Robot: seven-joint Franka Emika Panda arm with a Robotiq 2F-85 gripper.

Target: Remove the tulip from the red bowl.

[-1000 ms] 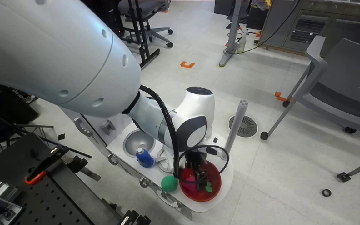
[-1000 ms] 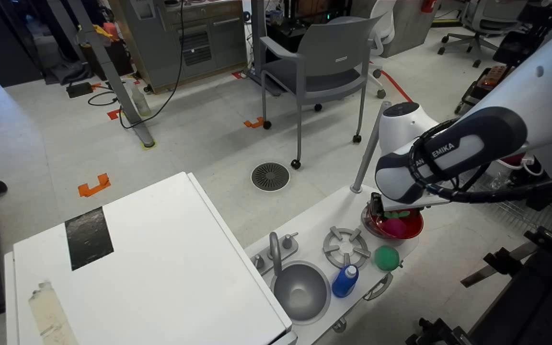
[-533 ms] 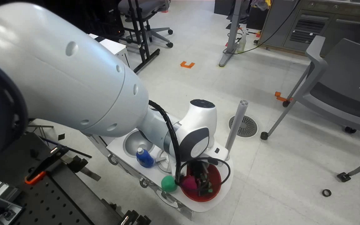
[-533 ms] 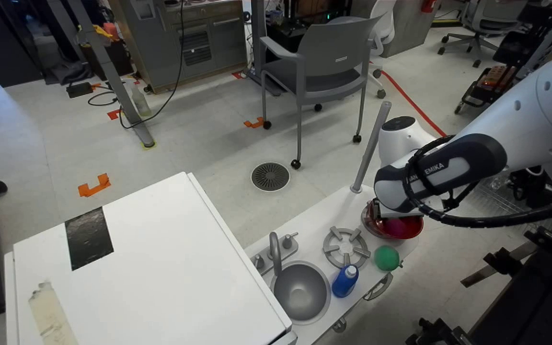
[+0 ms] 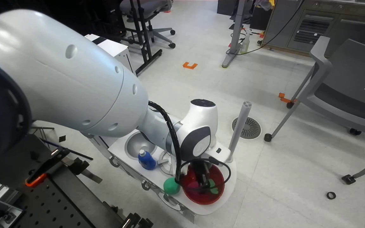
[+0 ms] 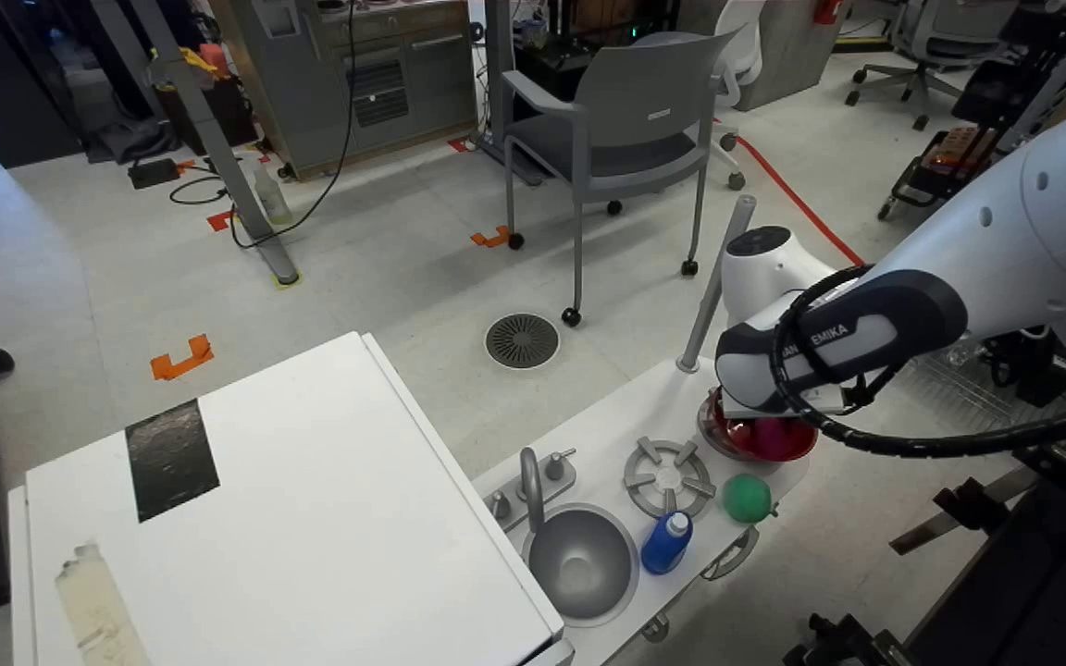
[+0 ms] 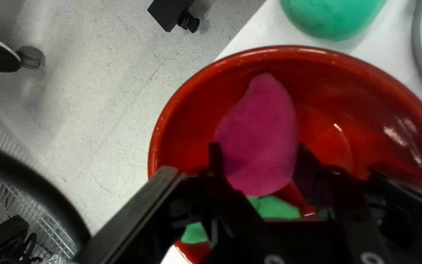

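The bench [image 5: 230, 190] carries the bowl [image 7: 343, 84] beneath the end effector [image 7: 259, 156]. In the bowl is the tulip [image 7: 260, 124], its head between the fingertips [image 7: 215, 156]. In an exterior view, the ball [image 5: 171, 186] lies left of the end effector, just beside the bowl; the bottle [image 5: 147, 161], then the sink [image 5: 136, 145], lie farther left and behind. The post [image 5: 240, 128] rises there behind the end effector, to the right.

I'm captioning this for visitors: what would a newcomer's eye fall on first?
Probably the big white robot arm, slanting down from the left of an exterior view. Next, the bright red bowl at the arm's lower end on the white counter, with the tulip inside, its magenta head framed by the gripper in the wrist view. A round green ball beside the bowl also stands out.
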